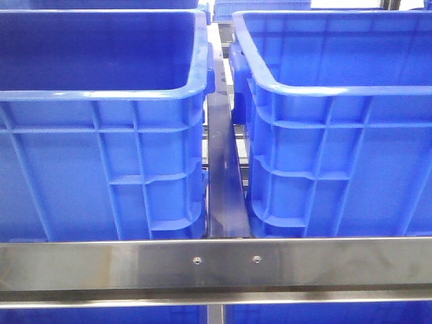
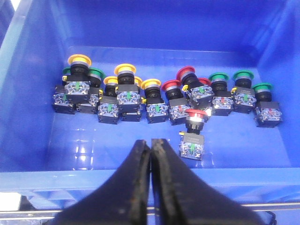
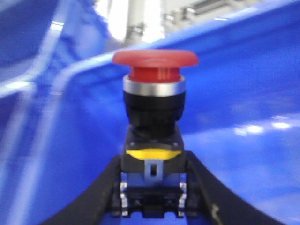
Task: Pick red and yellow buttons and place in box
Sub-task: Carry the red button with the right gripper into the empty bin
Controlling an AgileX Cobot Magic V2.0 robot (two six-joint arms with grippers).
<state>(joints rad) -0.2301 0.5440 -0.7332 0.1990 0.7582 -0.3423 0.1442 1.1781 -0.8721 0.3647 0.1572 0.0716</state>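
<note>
**Inspector:** Start with the red button (image 3: 154, 122). Where is it?

**Assistant:** In the right gripper (image 3: 153, 197). Its fingers (image 3: 101, 197) pinch the button's lower block on both sides, cap upright. Blue bin wall lies behind it, blurred; I cannot tell which bin it is over.

**Inspector:** And the left gripper (image 2: 151, 154)?

**Assistant:** Fingers pressed together, holding nothing. It hangs above the near rim of a bin (image 2: 42, 136).

**Inspector:** Stock left?

**Assistant:** A row along the bin floor: yellow buttons (image 2: 124, 86) at one end, red ones (image 2: 186, 84) in the middle, green buttons (image 2: 243, 86) at the other end. One more red, the stray (image 2: 193, 133), sits just in front of the row, near the left fingers.

**Inspector:** Front view?

**Assistant:** Two bins (image 1: 324, 135) side by side behind a steel rail (image 1: 216, 263). No arms or buttons visible there.

**Inspector:** Progress?

**Assistant:** Early, by my judgement. One red in transit; several reds and yellows remain. The count already placed is not visible.
</note>
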